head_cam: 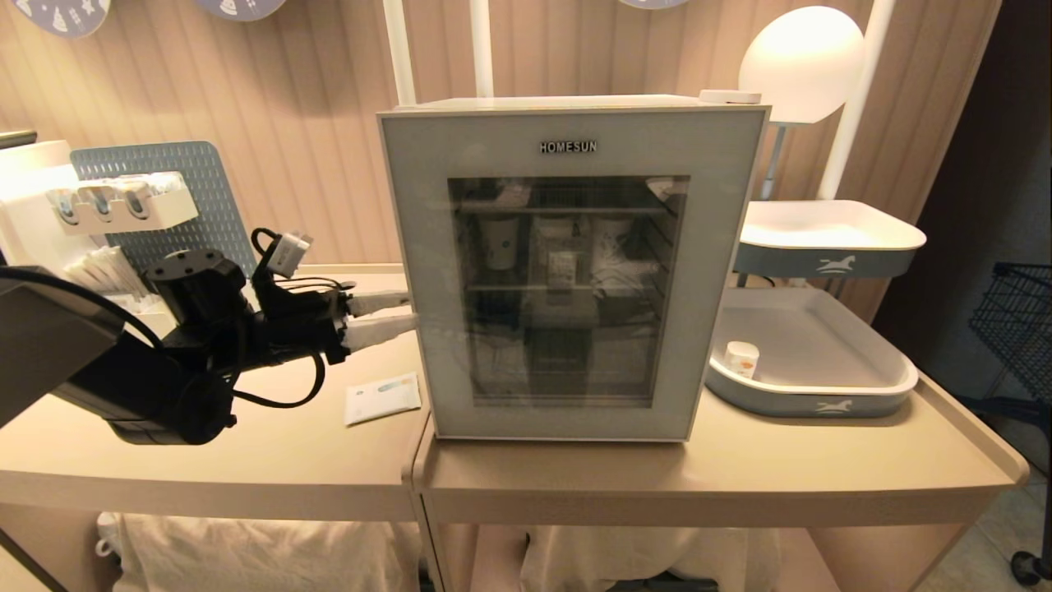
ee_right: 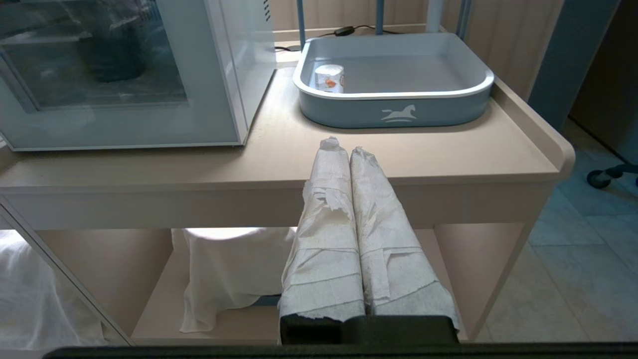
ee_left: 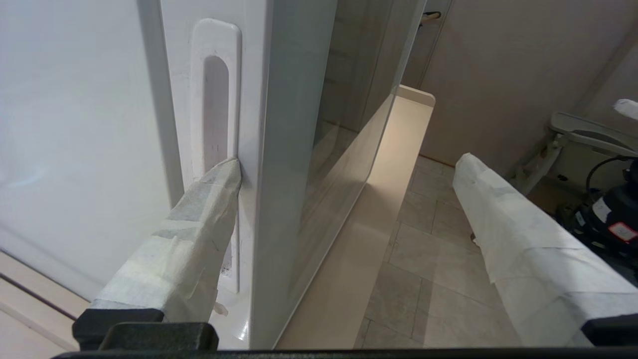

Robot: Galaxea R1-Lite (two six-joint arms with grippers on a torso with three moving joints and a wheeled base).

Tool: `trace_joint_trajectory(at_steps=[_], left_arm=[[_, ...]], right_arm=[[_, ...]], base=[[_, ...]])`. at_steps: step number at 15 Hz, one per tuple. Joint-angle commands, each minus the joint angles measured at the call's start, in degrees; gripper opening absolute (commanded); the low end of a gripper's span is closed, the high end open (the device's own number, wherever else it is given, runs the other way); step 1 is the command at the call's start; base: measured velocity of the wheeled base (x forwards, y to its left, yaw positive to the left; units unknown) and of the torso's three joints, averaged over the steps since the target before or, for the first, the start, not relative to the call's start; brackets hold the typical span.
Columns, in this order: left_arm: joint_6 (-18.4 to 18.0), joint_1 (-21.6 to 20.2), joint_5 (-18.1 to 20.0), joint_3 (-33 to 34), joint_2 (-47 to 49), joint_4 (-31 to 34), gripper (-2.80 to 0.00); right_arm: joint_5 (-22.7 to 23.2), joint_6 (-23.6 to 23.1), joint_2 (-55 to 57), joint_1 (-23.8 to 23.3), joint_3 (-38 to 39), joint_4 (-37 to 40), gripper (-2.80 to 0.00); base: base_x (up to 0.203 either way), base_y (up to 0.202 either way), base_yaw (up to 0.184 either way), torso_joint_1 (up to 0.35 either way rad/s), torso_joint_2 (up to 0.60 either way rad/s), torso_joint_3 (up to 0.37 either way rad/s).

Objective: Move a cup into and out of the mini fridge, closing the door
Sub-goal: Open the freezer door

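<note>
The mini fridge (head_cam: 567, 103) stands in the middle of the table with its door (head_cam: 419, 271) closed. My left gripper (head_cam: 411, 311) reaches level to the door's left edge and is open. In the left wrist view one taped fingertip (ee_left: 230, 172) rests in the recessed handle (ee_left: 215, 99) on the door's side, and the other finger (ee_left: 498, 214) hangs in front of the glass. The cup (head_cam: 742, 358) stands in the lower grey tray (head_cam: 814, 404), right of the fridge. My right gripper (ee_right: 345, 148) is shut and empty, held low before the table's front edge, with the cup (ee_right: 330, 78) beyond it.
Taller paper cups (head_cam: 500, 241) stand on the wire shelves behind the glass. A second tray (head_cam: 830, 261) sits on a stand above the lower one. A leaflet (head_cam: 382, 397) lies on the left table, and a pegboard rack (head_cam: 156, 197) stands behind my left arm.
</note>
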State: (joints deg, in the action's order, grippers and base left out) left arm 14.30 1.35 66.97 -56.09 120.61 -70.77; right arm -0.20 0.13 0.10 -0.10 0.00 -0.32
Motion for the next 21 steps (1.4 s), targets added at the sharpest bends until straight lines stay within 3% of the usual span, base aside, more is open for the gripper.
trace_joint_trajectory(at_steps=[1,11,21], left_arm=[[0.0,-0.6,-0.4,0.1,0.6,-0.6,0.0],[-0.1,-4.0,-0.2,2.0,0.1,-1.4,0.0],[2.6,2.5,-0.6,2.2,-0.6,-1.5,0.0]], right_arm=[[0.0,0.0,0.1,0.0,0.0,0.0,-2.8],[0.0,0.0,0.1,0.0,0.0,0.0,-2.8],[0.0,0.0,0.1,0.0,0.0,0.0,-2.8]], base=[[0.0,0.0,0.0,0.0,0.0,0.0],[0.0,0.0,0.0,0.0,0.0,0.0],[0.0,0.0,0.0,0.0,0.0,0.0]])
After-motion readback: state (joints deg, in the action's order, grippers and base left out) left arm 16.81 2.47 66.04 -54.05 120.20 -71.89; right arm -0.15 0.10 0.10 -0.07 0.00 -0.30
